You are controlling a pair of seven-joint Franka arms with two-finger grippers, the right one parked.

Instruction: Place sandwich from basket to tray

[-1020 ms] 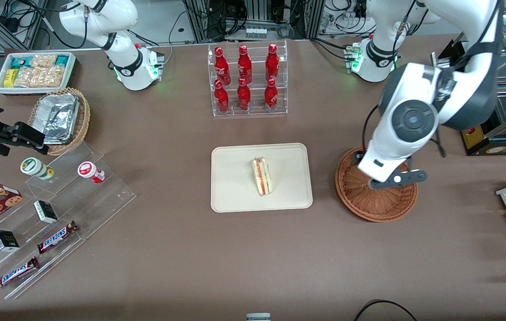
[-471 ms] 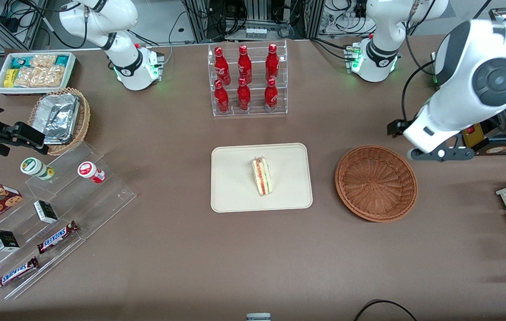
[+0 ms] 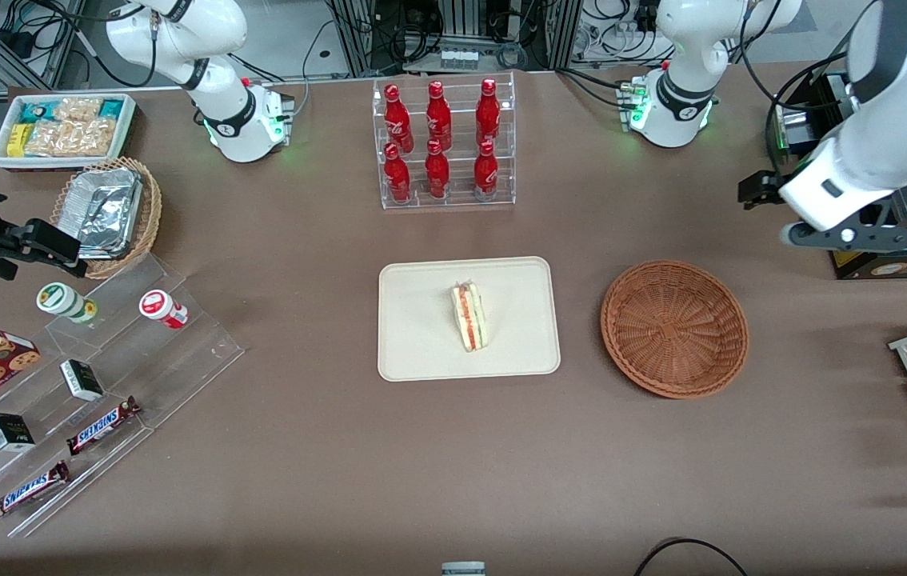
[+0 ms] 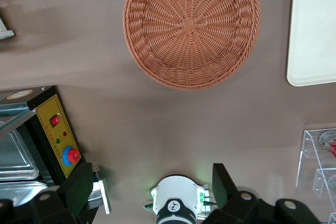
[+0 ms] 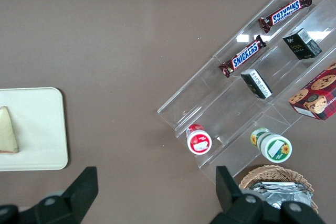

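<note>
The sandwich [image 3: 470, 318] lies on its side on the cream tray [image 3: 421, 344], near the tray's middle; it also shows in the right wrist view [image 5: 8, 129]. The round reddish-brown basket [image 3: 674, 328] stands empty beside the tray, toward the working arm's end. My left gripper [image 3: 841, 234] hangs high above the table, farther from the front camera than the basket and off to the working arm's end. In the left wrist view the gripper [image 4: 151, 187] is open and empty, with the basket [image 4: 191, 27] and a tray corner [image 4: 315, 35] below it.
A black machine with a yellow panel [image 3: 885, 256] stands close to the gripper. A clear rack of red bottles [image 3: 444, 144] stands farther back than the tray. Acrylic steps with snacks [image 3: 85, 384], a tan basket of foil containers [image 3: 109, 212] and a white bin [image 3: 61, 128] lie toward the parked arm's end.
My gripper has left the space over the basket and moved up and away toward the working arm's end, uncovering the empty basket. The sandwich and tray have not moved.
</note>
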